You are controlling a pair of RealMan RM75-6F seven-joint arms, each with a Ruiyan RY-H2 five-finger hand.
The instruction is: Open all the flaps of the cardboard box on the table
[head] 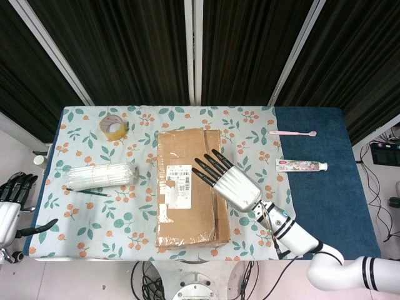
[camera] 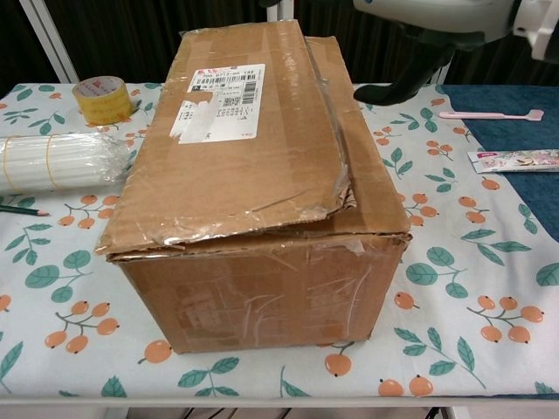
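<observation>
I held the right hand, fingers spread and empty, above the cardboard box, whose long axis ran away from me.

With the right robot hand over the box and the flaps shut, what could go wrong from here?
The brown cardboard box top flaps overlap, with crumpled tape at the near corner; the open right robot hand may slip instead of catching an edge. Lifting one-handed could drag the box toward the yellow tape roll or the white straw bundle.
</observation>
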